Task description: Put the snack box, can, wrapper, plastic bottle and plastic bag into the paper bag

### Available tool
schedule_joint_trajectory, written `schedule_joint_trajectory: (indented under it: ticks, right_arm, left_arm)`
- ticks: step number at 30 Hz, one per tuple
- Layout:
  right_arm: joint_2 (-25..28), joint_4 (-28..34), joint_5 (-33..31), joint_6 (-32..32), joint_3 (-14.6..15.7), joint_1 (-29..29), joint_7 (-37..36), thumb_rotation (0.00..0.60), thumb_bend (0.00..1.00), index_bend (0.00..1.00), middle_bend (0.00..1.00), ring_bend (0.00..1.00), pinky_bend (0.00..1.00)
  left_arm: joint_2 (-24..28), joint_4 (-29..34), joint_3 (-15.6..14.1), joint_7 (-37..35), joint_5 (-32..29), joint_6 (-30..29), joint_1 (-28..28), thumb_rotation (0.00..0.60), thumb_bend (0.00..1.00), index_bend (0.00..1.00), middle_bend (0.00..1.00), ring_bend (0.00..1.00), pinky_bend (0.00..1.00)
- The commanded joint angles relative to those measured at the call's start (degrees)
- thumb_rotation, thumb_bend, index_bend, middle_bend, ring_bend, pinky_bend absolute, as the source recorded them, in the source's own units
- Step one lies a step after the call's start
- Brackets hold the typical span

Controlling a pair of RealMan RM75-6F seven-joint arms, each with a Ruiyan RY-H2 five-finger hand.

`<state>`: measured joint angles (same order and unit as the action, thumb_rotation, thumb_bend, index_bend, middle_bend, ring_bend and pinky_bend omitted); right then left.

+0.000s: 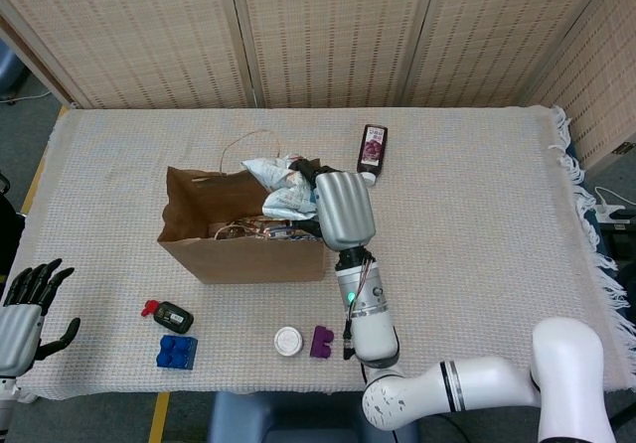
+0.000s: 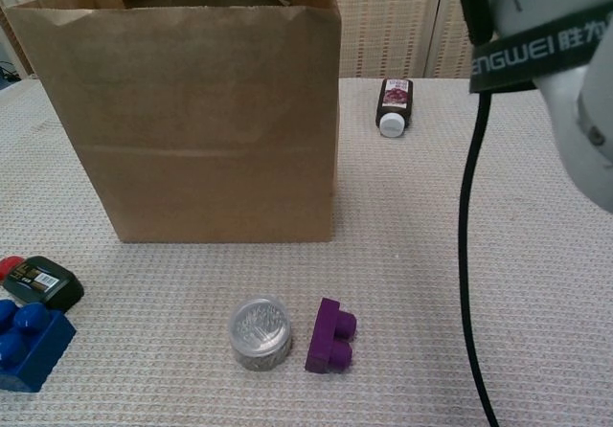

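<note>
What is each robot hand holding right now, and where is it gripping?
The right robot hand is at the paper bag's mouth on the crumpled plastic bag; the grip point is hidden. The left robot hand holds nothing.

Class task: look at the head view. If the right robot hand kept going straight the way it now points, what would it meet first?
The crumpled plastic bag at the paper bag mouth: the right robot hand points straight at it, apparently touching already, though depth is unclear.
</note>
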<state>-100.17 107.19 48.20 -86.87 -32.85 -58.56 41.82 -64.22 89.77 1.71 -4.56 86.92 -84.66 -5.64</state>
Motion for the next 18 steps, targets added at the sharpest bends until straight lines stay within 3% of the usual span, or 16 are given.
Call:
schedule_joint_trajectory:
  ticks: [1, 4, 6, 18]
  right_arm:
    - [0.91, 0.46, -3.05, 2.27, 1.13, 0.45, 1.00, 0.600, 0.32, 0.43, 0.54, 0.41, 0.55]
    - [1.27, 0.78, -4.77, 3.43, 1.27, 0.42, 1.15, 0.600, 0.32, 0.17, 0.38, 0.26, 0.44]
    - [1.29, 0.77, -5.42, 3.83, 1.41, 0.28, 1.14, 0.600, 0.30, 0.11, 0.33, 0.22, 0.40]
    - [1.91, 1.34, -4.75, 3.03, 1.41, 0.30, -0.07, 0.600, 0.24, 0.01, 0.24, 0.14, 0.33]
  left_arm:
    - [-0.02, 0.04, 0.02, 0.07, -0.03, -0.02, 0.01, 0.600, 0.37, 0.12, 0.00, 0.00, 0.00]
    - [-0.01, 0.05, 0.02, 0.05, -0.05, 0.00, 0.01, 0.600, 0.37, 0.12, 0.00, 0.00, 0.00]
    - [0.01, 0.04, 0.01, -0.03, -0.03, 0.02, 0.00, 0.600, 0.37, 0.12, 0.00, 0.00, 0.00]
    - [0.11, -0.10, -0.05, -0.53, 0.09, 0.06, -0.01, 0.600, 0.37, 0.12, 0.00, 0.00, 0.00]
